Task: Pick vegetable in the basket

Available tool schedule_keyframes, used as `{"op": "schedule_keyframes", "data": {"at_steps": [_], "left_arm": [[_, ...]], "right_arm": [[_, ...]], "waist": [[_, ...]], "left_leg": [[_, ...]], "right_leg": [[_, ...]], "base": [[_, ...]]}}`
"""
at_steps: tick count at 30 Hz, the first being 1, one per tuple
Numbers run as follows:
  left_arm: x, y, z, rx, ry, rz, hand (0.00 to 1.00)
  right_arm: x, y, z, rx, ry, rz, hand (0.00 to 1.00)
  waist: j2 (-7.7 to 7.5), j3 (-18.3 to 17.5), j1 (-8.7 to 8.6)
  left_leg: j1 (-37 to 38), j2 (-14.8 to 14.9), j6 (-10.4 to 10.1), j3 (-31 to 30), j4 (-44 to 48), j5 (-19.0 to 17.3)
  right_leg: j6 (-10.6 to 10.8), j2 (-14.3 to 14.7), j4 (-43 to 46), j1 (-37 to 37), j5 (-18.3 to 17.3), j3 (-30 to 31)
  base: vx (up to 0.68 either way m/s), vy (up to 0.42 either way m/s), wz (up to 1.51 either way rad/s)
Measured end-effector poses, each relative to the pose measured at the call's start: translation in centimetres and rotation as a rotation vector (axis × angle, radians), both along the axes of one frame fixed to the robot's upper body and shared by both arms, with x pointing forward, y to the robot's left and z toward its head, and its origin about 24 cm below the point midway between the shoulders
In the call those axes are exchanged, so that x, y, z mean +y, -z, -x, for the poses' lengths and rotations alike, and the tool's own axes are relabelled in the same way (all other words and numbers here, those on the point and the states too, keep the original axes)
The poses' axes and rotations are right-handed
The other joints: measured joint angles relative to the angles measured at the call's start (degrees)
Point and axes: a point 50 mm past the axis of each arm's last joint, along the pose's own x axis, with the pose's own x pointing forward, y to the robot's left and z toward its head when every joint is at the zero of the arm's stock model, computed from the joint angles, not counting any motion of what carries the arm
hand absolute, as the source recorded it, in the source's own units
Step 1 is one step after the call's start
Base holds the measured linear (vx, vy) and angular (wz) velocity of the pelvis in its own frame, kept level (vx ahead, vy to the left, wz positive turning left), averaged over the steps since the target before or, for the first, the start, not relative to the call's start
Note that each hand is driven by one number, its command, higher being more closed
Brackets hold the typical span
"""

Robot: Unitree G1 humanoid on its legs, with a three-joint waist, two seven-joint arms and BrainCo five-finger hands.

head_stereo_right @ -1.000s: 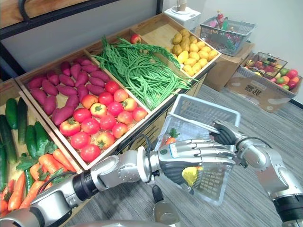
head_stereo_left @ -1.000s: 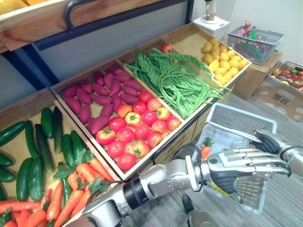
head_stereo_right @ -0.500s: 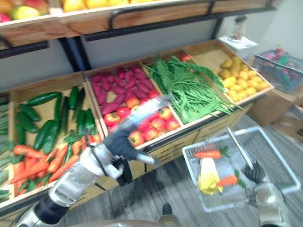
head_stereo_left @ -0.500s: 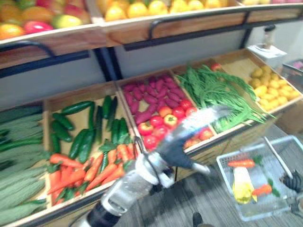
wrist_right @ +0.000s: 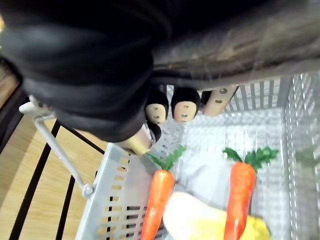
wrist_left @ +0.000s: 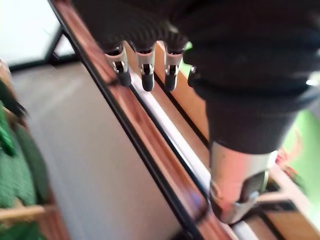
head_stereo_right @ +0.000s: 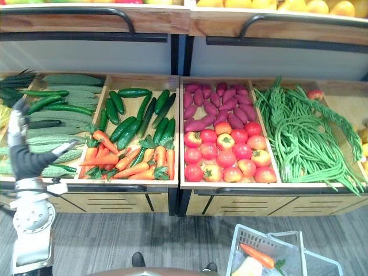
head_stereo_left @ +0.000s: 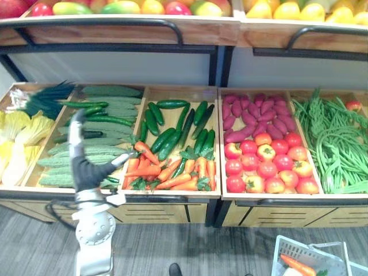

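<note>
My left hand point(head_stereo_left: 84, 170) is raised in front of the bin of bumpy green gourds point(head_stereo_left: 86, 154). Its fingers point(wrist_left: 145, 75) point straight up with the thumb spread, open and holding nothing. Carrots point(head_stereo_left: 167, 170) lie in the front of the bin to its right, with cucumbers point(head_stereo_left: 172, 129) behind them. The grey wire basket point(head_stereo_right: 259, 231) hangs at the lower right. Inside it are two carrots point(wrist_right: 159, 200) and a pale yellow vegetable point(wrist_right: 210, 220). My right hand point(wrist_right: 182, 107) is curled over the basket, shut on its handle.
Further right are bins of tomatoes point(head_stereo_left: 264, 169), purple sweet potatoes point(head_stereo_left: 253, 112) and green beans point(head_stereo_left: 333, 138). Yellow-white leafy greens point(head_stereo_left: 17, 138) fill the far-left bin. A fruit shelf with a black rail point(head_stereo_left: 115, 23) overhangs the bins. Grey floor runs along the stand's front.
The view has swung left along the stand. My left hand has moved from over the tomatoes to the gourd bin, fingers now upright. The basket now sits at the lower right edge.
</note>
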Motion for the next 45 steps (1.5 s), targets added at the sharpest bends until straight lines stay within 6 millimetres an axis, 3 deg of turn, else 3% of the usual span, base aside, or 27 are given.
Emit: {"op": "schedule_keyframes", "data": {"at_steps": [2,5,10,12,14,16,19,22,25,31,45], "left_arm": [[1.1,2.5,0.5,0.105,-0.106,0.049,0.0],[2.1,5.8,2.0,0.231,-0.207,0.145,0.0],[3.9,12.2,6.0,0.476,-0.394,0.336,0.0],[4.1,16.2,8.4,0.636,-0.473,0.459,0.0],[3.8,18.9,10.1,0.767,-0.506,0.528,0.0],[2.1,23.2,13.4,0.985,-0.541,0.656,0.0],[-0.6,26.5,17.3,1.233,-0.553,0.784,0.0],[-2.3,27.8,19.6,1.379,-0.487,0.858,0.0],[-2.8,28.1,19.8,1.437,-0.392,0.864,0.0],[-2.9,28.1,17.1,1.411,-0.262,0.817,0.0],[-3.0,28.0,16.3,1.444,-0.191,0.739,0.0]], "right_arm": [[2.2,1.1,0.4,-0.01,0.049,-0.06,1.0],[4.0,1.9,0.8,-0.004,0.075,-0.096,1.0],[5.2,2.2,1.2,-0.007,0.07,-0.116,1.0],[5.7,2.2,0.9,-0.011,0.036,-0.122,1.0],[6.0,2.3,0.6,-0.019,0.026,-0.125,1.0],[6.7,2.4,0.2,-0.018,0.0,-0.127,1.0],[6.8,2.4,-0.3,-0.021,-0.004,-0.127,1.0],[6.8,2.6,-0.4,-0.008,-0.002,-0.131,1.0],[6.8,2.7,-0.6,0.002,-0.012,-0.135,1.0],[7.2,2.8,-1.1,0.015,-0.059,-0.144,1.0],[7.9,3.0,-2.4,0.011,-0.105,-0.16,1.0]], "waist": [[-0.54,-0.31,0.44],[-0.5,-0.34,0.99],[-0.51,-0.33,1.22],[-0.63,-0.26,1.23],[-0.63,-0.23,1.14],[-0.46,-0.13,1.07],[-0.44,-0.09,0.95],[-0.33,-0.01,0.96],[-0.02,0.08,0.93],[0.45,0.09,0.65],[-0.23,2.69,-0.31]], "left_leg": [[0.01,-0.15,-0.03,-1.49,0.0,0.11],[-0.11,-0.21,0.0,-2.85,-0.01,0.21],[-0.18,-0.17,0.15,-3.31,-0.01,0.26],[-0.08,-0.07,0.14,-3.13,-0.01,0.26],[0.07,-0.08,0.15,-3.16,-0.01,0.23],[0.21,-0.25,0.16,-3.21,-0.01,0.22],[0.06,-0.54,0.16,-3.26,-0.01,0.18],[0.02,-0.72,0.18,-3.27,-0.01,0.08],[0.07,-0.77,0.16,-3.19,-0.01,-0.05],[0.14,-0.82,0.15,-3.16,-0.01,-0.41],[4.18,-0.66,-0.86,-1.3,0.27,-2.72]], "right_leg": [[-0.82,0.01,-0.11,1.14,-0.52,-1.44],[-0.67,-0.14,-0.1,2.02,-1.14,-2.9],[-0.61,-0.1,-0.22,2.86,-1.28,-4.82],[-0.62,-0.12,-0.21,3.01,-1.28,-5.19],[-0.85,-0.1,-0.17,3.23,-1.48,-5.43],[-1.28,-0.13,-0.35,3.5,-1.76,-5.53],[-1.4,-0.25,-0.36,3.13,-1.85,-5.32],[-1.21,-0.4,-0.34,2.86,-1.98,-4.9],[-1.22,-0.42,-0.36,2.67,-1.98,-4.39],[-0.99,-0.38,-0.39,2.65,-2.23,-3.94],[-1.68,-0.47,1.0,4.8,-4.33,-2.01]], "base": [[-0.02,0.027,0.33],[-0.04,0.025,0.27],[-0.04,0.021,0.14],[0.0,0.0,0.0],[-0.01,0.014,0.05],[-0.02,0.024,0.05],[0.0,0.036,-0.01],[0.03,0.022,-0.05],[0.03,0.014,-0.06],[0.02,0.006,-0.02],[0.07,-0.003,-0.07]]}}
